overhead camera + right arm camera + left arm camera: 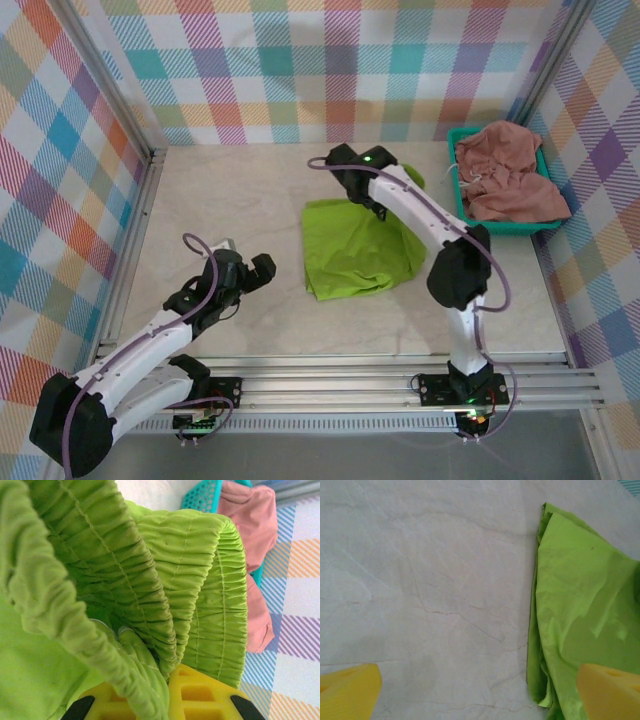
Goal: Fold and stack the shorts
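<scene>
The right gripper [376, 200] is all but closed. Its yellow fingers [200, 697] are pinched on the gathered waistband [165, 580] of the lime green shorts [350, 250], at the far edge of the cloth. In the right wrist view the band is a thick, ruched elastic crossed by fine rows of stitching. It loops in deep folds above the fingers, and one fold runs down between them.

The left gripper [245, 263] stands wide open with nothing in it. It is over bare table [230, 190], to the left of the green cloth and apart from it. In its own wrist view the blunt yellow fingertips [347, 692] sit at the two bottom corners, far from each other.

The rest of the lime green shorts lies on the middle of the table as a roughly square, flattened heap. The cloth is thin and smooth with soft creases, and its left edge is doubled into several layers. The table top is pale and matte, with faint vein-like lines like marble.

The pink shorts [505, 180] sit crumpled in the basket [497, 230] at the far right corner and spill over its rim. A white drawstring [476, 180] trails across them. The basket is teal plastic with a mesh wall. Plaid-patterned walls [60, 150] in many colours enclose the table on the left, far and right sides.
</scene>
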